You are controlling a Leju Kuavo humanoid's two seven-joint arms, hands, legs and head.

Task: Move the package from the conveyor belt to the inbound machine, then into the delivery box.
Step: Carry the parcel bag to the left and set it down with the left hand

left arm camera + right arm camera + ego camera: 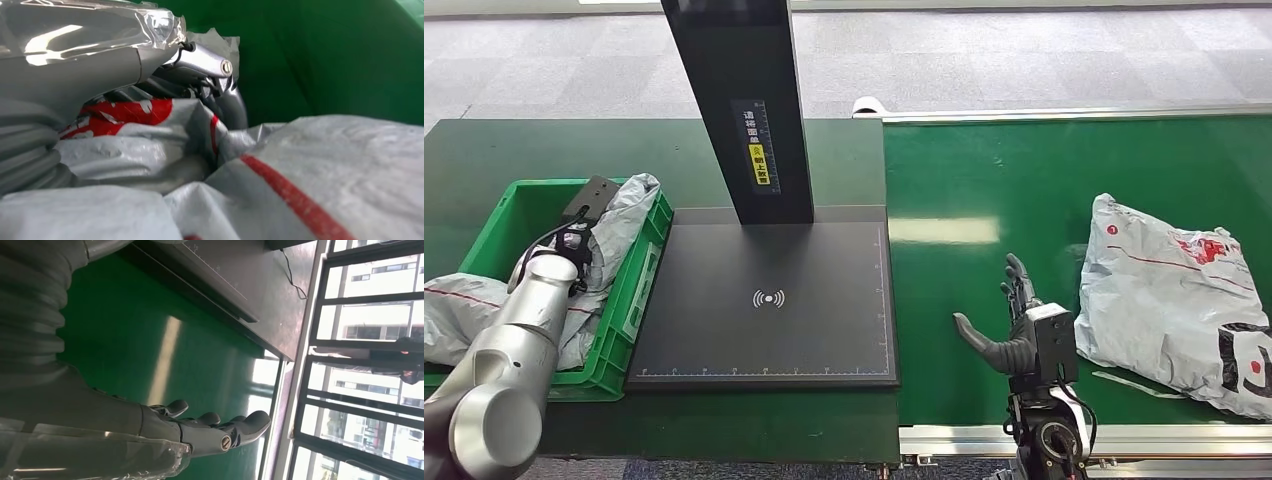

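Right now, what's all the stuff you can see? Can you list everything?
package: one, grey with red marks, lying on the conveyor belt, beside the right hand.
packages in the box: several, grey with red stripes; exact number unclear.
delivery box: one, green, left of the machine.
inbound machine: one, black flat plate with a black post, in the middle.
conveyor belt: one, green, on the right.
left hand: silver-grey, inside the box, fingers among the bags.
right hand: dark grey, fingers spread, above the belt.
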